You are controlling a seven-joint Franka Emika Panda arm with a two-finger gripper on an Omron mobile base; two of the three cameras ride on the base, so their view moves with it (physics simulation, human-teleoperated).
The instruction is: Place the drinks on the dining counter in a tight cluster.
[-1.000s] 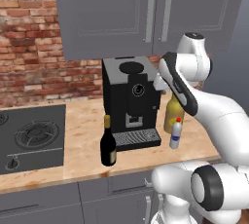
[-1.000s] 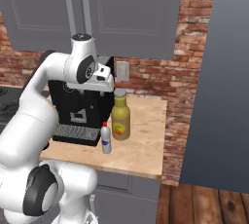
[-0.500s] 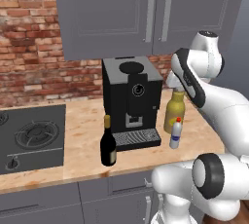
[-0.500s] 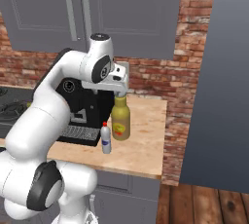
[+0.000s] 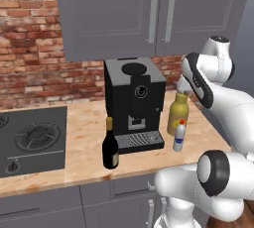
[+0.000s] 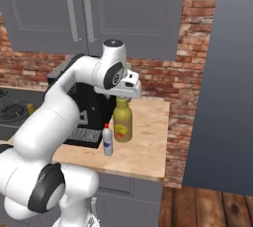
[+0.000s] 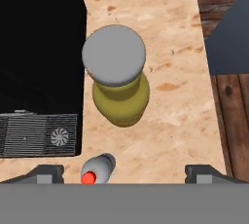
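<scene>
Wood counter: yellow bottle, red-cap bottle w/ coffee machine

coffee machine black, on counter | stove left of it

Open counter right of yellow bottle (coffee machine crowding left)

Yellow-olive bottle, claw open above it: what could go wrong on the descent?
1. The small red-capped bottle stands close beside the yellow-olive bottle; a finger of the open claw could topple it.
2. The coffee machine crowds the other side, so a finger may hit it.
</scene>
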